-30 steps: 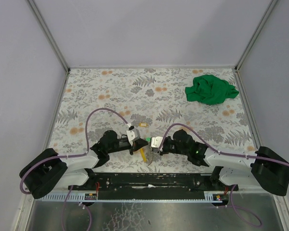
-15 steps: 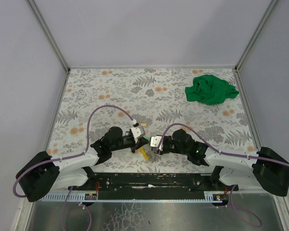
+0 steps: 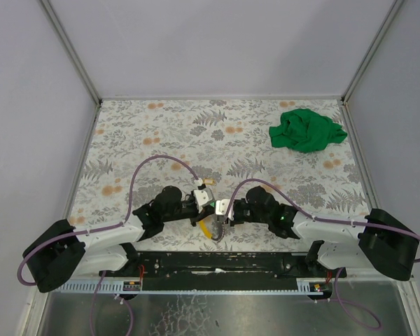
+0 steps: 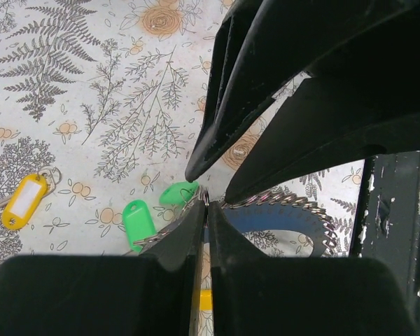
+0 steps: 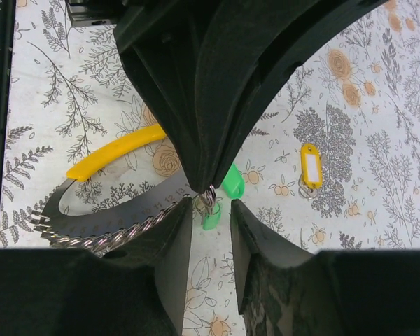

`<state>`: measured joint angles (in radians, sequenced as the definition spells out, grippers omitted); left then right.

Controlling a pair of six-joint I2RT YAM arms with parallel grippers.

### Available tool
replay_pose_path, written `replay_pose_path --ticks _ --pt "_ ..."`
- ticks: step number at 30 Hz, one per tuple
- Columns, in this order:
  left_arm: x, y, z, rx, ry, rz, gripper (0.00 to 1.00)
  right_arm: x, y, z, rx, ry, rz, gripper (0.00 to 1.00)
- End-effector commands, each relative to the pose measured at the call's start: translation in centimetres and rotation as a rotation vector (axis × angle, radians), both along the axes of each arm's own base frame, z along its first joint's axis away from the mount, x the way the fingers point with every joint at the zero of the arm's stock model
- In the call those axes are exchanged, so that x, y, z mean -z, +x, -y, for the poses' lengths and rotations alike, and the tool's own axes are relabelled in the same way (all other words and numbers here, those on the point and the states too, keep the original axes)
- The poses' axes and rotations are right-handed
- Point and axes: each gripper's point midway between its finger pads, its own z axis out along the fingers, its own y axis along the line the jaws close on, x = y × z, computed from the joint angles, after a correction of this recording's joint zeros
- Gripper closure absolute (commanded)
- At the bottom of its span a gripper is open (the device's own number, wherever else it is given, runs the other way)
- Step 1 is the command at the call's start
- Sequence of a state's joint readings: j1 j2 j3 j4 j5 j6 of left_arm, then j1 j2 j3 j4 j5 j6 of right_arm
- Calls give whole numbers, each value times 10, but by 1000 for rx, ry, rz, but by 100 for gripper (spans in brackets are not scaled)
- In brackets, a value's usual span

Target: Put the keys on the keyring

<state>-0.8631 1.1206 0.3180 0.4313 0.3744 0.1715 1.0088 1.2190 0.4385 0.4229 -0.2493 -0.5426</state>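
From above: left gripper (image 3: 210,210) and right gripper (image 3: 218,212) tip to tip over the keyring (image 3: 211,229).

Left wrist: clenched on the keyring wire. Yellow key (image 4: 24,201) well apart on the counter (image 4: 91,105), not yet threaded.

Right wrist: jaws a quarter apart, grasping nothing. Green key (image 5: 231,182) just beside the loop; threaded or not, cannot tell.

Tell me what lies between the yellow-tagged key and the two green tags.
Only bare floral tablecloth lies between the yellow-tagged key and the green tags; the left wrist view shows that stretch, and the right wrist view agrees.
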Motion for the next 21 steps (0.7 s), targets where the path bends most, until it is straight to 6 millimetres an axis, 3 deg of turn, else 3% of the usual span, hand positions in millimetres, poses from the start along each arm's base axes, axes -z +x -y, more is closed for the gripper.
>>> replay_pose_path --ticks 1,12,18,21 --pt "-23 -1 11 56 -51 74 100 -27 6 -16 -36 78 30 66" --pt "-29 -12 12 112 -86 98 100 -16 2 -17 -87 74 -48 76" --pt "-28 -14 12 120 -93 98 100 -16 7 -14 -69 79 -54 98" --pt "-33 -10 7 73 -124 113 99 -16 9 -10 -49 94 -71 100"
